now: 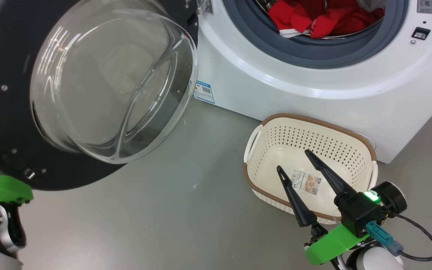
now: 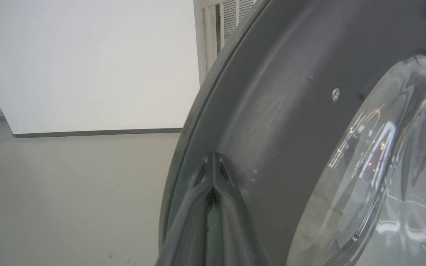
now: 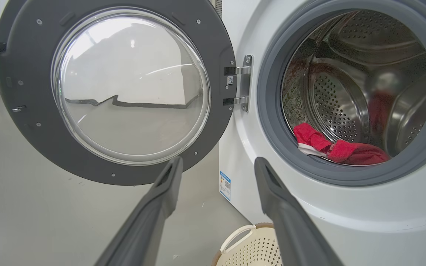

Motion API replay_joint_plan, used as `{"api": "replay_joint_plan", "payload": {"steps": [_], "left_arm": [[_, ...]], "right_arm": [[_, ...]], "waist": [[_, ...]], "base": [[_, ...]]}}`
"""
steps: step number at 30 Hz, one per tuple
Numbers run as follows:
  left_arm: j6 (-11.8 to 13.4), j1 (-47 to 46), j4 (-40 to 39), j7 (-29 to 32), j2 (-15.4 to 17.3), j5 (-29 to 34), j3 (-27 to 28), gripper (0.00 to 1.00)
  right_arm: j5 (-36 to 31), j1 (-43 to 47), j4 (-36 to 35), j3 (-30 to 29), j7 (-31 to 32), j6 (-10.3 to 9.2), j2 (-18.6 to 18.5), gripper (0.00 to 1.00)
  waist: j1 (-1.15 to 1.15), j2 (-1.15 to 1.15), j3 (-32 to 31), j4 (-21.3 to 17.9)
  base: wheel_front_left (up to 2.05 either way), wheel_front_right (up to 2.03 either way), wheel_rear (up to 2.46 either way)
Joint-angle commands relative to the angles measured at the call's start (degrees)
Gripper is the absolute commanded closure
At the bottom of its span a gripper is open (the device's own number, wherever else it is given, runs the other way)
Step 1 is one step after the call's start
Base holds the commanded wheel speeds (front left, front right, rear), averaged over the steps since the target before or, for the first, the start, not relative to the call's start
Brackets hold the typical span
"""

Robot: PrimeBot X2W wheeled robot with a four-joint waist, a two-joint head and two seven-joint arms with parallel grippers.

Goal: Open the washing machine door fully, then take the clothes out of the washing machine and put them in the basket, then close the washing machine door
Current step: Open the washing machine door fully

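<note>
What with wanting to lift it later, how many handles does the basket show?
2: one white handle on the left end of the basket and another on its right end, both seen in the head view. The near side is partly hidden behind the gripper.

Door point(image 3: 31, 122) open; red clothes point(image 3: 346, 152) lie in the washing machine point(image 3: 346, 210).

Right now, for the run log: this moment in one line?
door: open | clothes: in washing machine | basket: empty | left end effector: shut | right end effector: open
</note>
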Motion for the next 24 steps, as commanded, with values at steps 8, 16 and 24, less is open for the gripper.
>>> {"api": "replay_joint_plan", "payload": {"steps": [8, 16, 24], "left_arm": [[-2.1, -2.6, 1.1, 0.6, 1.4, 2.6, 3.3, 1.0], [-3.3, -1.0, 0.0, 0.6, 0.6, 3.6, 4.7, 1.0], [-3.9, 1.8, -5.1, 0.6, -0.4, 4.8, 5.1, 1.0]], "right_arm": [[0.1, -1.4, -1.4, 1.6, -0.3, -0.05, 0.3, 0.0], [1.5, -1.1, -0.3, 1.9, -1.2, -0.05, 0.3, 0.0], [3.1, -0.8, 0.8, 1.7, -2.7, -0.05, 0.3, 0.0]], "waist": [[0.0, 0.0, -0.6, 0.1], [0.0, 0.0, -2.3, 0.3], [0.0, 0.0, -3.9, 0.4]], "base": [[0.0, 0.0, 0.0], [0.0, 0.0, 0.0], [0.0, 0.0, 0.0]]}}
